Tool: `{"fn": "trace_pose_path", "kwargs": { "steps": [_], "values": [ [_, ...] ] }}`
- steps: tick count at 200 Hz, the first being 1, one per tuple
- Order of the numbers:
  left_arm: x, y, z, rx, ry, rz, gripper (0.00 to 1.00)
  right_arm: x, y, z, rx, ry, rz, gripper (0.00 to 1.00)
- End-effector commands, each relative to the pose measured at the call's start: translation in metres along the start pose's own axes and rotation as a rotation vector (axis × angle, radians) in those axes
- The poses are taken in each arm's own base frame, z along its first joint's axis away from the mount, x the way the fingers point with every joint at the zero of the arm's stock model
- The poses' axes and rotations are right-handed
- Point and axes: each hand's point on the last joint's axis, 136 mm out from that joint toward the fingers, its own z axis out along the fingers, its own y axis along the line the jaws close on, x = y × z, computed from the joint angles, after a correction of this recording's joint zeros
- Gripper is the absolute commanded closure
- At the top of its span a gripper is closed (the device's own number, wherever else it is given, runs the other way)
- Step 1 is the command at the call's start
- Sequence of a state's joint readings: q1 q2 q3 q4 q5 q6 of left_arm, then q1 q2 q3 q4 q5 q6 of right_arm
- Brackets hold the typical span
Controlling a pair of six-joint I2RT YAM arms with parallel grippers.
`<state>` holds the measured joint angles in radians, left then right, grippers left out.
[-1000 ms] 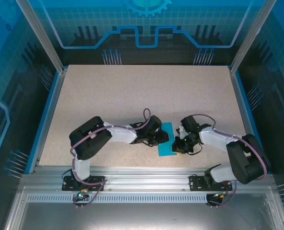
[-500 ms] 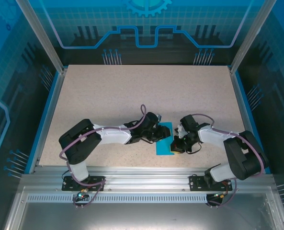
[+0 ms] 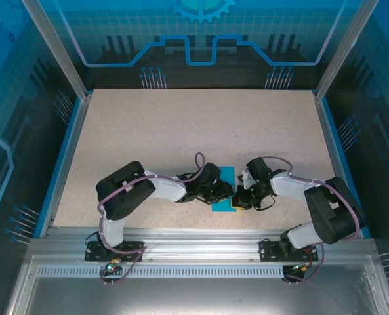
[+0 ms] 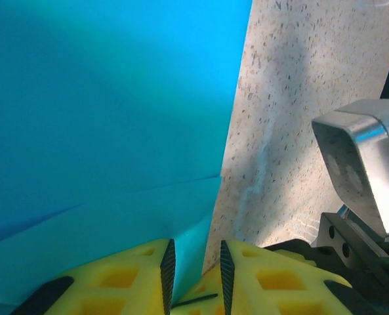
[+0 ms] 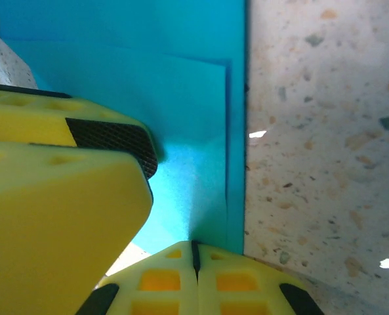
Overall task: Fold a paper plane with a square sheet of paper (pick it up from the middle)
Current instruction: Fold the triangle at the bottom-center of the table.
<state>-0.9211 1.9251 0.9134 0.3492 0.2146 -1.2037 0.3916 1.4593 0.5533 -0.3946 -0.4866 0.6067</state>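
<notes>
The square sheet of paper [image 3: 227,174] is plain teal-blue with no print, lying on a beige table [image 3: 181,131] flecked with little dark and brown specks. The left gripper [image 4: 195,262] and right gripper [image 5: 194,252] are both bright yellow, the left with black mesh pads, on white-and-black arms [image 3: 164,186] with purple cables [image 3: 196,157]. The walls [image 3: 266,33] are blue with a fine grid and circuit-style lines, and the front rail [image 3: 201,239] is silver.

from above, the paper [image 3: 229,174] lay mostly under the left gripper [image 3: 222,194] and right gripper [image 3: 239,199], and its folds were too small to read. at the left wrist the sheet ran off the top and left edges. at the right wrist a blurred yellow finger [image 5: 56,216] hid the paper's left part. whether the right gripper's pressed-together tips pinched paper couldn't be told.
</notes>
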Motion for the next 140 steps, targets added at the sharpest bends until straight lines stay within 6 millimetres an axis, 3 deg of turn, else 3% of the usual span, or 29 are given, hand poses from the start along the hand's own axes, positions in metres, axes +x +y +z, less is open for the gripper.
{"fn": "trace_pose_path", "kwargs": {
  "steps": [1, 29, 140],
  "values": [
    [-0.001, 0.026, 0.002, -0.093, -0.028, -0.017, 0.72, 0.008, -0.035, 0.01, 0.119, 0.013, 0.064, 0.99],
    [-0.016, 0.046, -0.008, -0.19, -0.102, -0.005, 0.72, 0.01, -0.04, 0.009, 0.149, 0.016, 0.065, 0.99],
    [-0.072, 0.073, -0.037, -0.244, -0.211, 0.029, 0.69, 0.012, -0.04, 0.01, 0.136, 0.016, 0.06, 0.99]
  ]
}}
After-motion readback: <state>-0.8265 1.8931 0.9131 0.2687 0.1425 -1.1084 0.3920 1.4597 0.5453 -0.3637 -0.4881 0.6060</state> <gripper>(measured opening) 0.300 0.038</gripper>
